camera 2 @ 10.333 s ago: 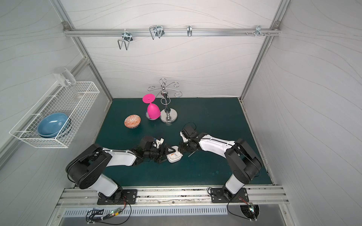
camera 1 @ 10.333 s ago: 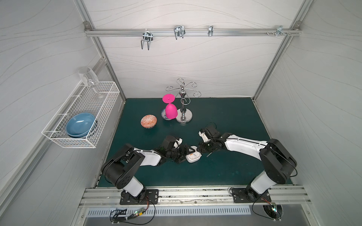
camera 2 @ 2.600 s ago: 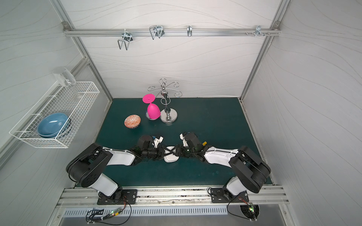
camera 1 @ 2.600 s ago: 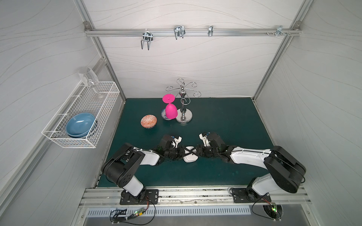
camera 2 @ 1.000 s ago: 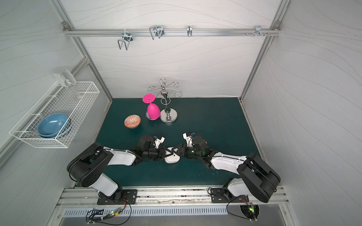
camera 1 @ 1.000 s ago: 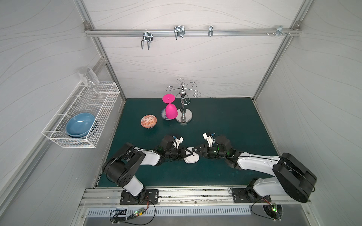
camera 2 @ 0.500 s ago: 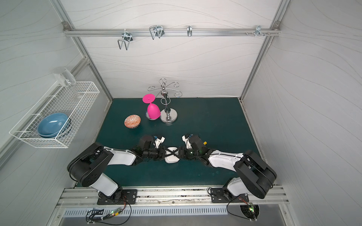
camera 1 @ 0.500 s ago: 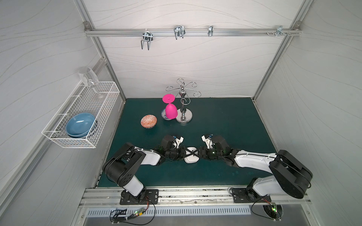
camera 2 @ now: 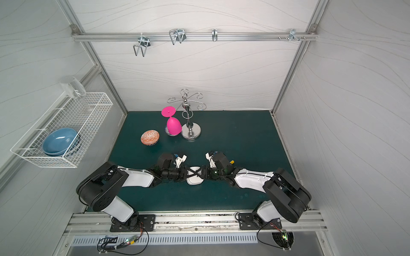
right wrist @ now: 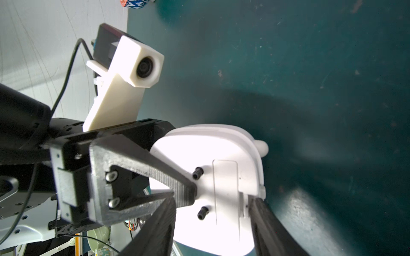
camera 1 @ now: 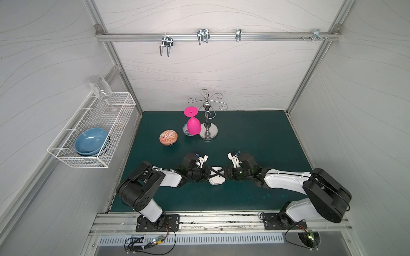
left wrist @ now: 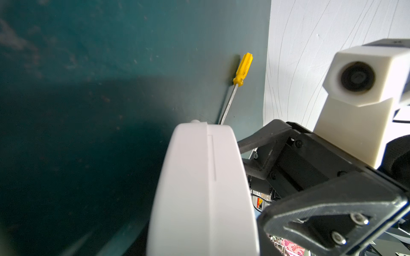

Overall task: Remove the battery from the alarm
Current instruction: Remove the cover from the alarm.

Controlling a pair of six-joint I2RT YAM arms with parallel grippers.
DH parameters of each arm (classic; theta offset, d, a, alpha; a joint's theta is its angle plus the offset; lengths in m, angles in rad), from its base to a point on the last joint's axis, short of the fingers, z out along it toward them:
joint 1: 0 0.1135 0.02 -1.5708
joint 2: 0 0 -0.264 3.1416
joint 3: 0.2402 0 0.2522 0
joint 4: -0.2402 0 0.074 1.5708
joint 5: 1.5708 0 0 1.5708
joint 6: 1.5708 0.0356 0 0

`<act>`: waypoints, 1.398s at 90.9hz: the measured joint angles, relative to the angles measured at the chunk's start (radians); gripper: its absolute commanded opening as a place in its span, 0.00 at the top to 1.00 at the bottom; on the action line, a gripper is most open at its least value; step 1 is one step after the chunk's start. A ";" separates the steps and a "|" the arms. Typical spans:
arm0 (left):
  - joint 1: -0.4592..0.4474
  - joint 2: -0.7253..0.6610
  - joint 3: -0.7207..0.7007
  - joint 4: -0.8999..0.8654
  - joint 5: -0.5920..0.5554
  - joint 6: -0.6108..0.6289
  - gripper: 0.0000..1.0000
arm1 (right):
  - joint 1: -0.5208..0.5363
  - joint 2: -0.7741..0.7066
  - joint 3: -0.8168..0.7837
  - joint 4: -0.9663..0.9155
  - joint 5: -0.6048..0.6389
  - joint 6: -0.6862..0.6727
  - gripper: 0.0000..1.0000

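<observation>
The white alarm [camera 1: 216,182] is held low over the green mat in both top views, its back tilted up. My left gripper [camera 1: 220,175] is shut on it, one finger [right wrist: 155,175] pressed on the white back. My right gripper [right wrist: 211,199] comes in from the opposite side, and its fingers [right wrist: 155,230] stand apart on either side of the alarm's lower back, one by the cover's edge. From above the two grippers' fingers cross over the alarm [camera 2: 195,181]. The closed battery cover [right wrist: 225,184] and two black knobs show on the back. The battery is hidden.
A yellow-handled screwdriver [left wrist: 243,68] lies on the mat behind the right arm. At the back stand an orange patterned bowl [camera 1: 168,137], a pink glass [camera 1: 193,126] and a chrome stand [camera 1: 208,133]. A wire basket [camera 1: 66,155] with a blue bowl hangs on the left wall.
The right gripper has moved in toward the alarm, and its fingers now cross the left gripper's over it. The left gripper and the alarm have stayed in place.
</observation>
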 measured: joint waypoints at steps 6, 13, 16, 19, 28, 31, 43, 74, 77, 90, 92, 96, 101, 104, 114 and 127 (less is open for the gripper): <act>0.000 0.000 0.000 0.000 0.001 -0.002 0.79 | 0.000 0.004 0.003 0.000 0.002 0.000 0.42; 0.000 0.000 0.000 -0.001 0.001 -0.003 0.79 | 0.000 0.009 0.007 0.000 0.003 0.000 0.42; 0.000 0.000 0.000 -0.001 0.001 -0.003 0.79 | 0.000 0.011 0.009 0.000 0.002 0.000 0.43; 0.000 0.000 0.000 -0.001 0.001 -0.003 0.79 | 0.000 0.014 0.012 0.000 0.002 0.000 0.45; 0.002 0.000 0.000 -0.001 0.002 -0.003 0.80 | 0.000 0.019 0.014 0.002 0.003 0.006 0.50; 0.002 0.000 0.000 -0.001 0.002 -0.003 0.80 | 0.000 0.020 0.014 0.003 0.005 0.011 0.51; 0.004 0.000 0.000 -0.002 0.003 -0.003 0.80 | 0.000 0.024 0.005 0.027 0.007 0.053 0.55; 0.008 0.000 0.000 -0.004 0.006 0.002 0.80 | -0.011 0.027 -0.054 0.154 -0.008 0.143 0.63; 0.008 0.000 0.000 -0.004 0.006 0.002 0.80 | -0.013 0.027 -0.056 0.157 -0.010 0.147 0.64; 0.008 0.000 0.000 -0.003 0.005 0.005 0.79 | -0.027 0.027 -0.078 0.192 -0.026 0.159 0.64; 0.008 0.000 0.000 -0.003 0.005 0.005 0.79 | -0.030 0.026 -0.082 0.198 -0.030 0.161 0.64; 0.007 0.000 0.000 -0.004 0.005 0.006 0.79 | -0.034 0.022 -0.091 0.208 -0.035 0.163 0.64; 0.006 0.000 0.000 -0.004 0.005 0.007 0.79 | -0.038 0.016 -0.101 0.217 -0.045 0.164 0.65; 0.006 0.000 0.000 -0.004 0.005 0.008 0.79 | -0.040 0.014 -0.107 0.224 -0.051 0.164 0.65; 0.006 0.000 0.001 -0.005 0.006 0.009 0.79 | -0.045 0.014 -0.114 0.238 -0.064 0.166 0.65; 0.006 0.000 0.002 -0.006 0.006 0.009 0.79 | -0.048 0.014 -0.118 0.250 -0.069 0.167 0.65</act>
